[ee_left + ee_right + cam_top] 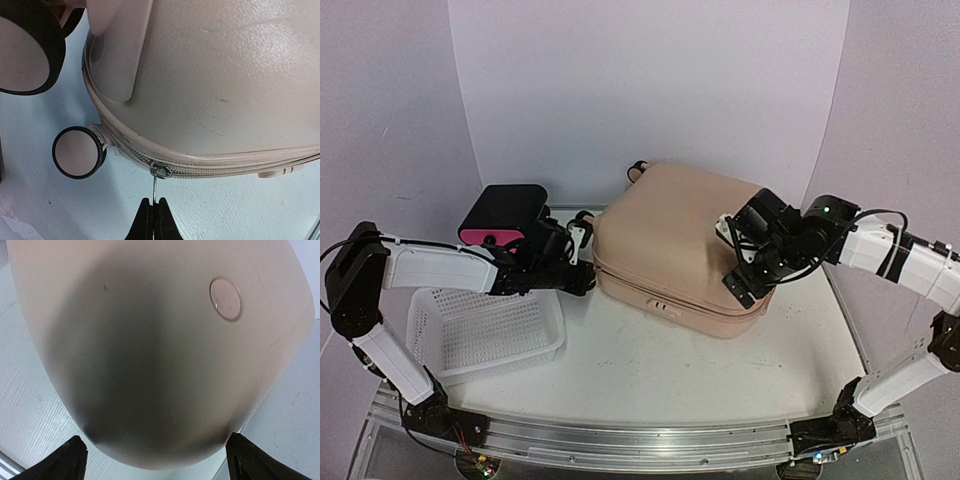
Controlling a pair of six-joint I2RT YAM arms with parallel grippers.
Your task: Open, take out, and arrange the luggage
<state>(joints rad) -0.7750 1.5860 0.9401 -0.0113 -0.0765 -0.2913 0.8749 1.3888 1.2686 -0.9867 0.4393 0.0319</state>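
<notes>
The left gripper clamps the zipper pull (luggage straight ahead), seam running rightward. The right gripper hangs spread above.

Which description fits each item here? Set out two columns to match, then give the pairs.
1 peach-pink suitcase
2 zipper pull
3 white mesh basket
4 right gripper

A pinched by the left gripper
B open, straddling the suitcase's end
C closed, lying flat
D on the table's left side

Pairs: 1-C, 2-A, 3-D, 4-B
</notes>
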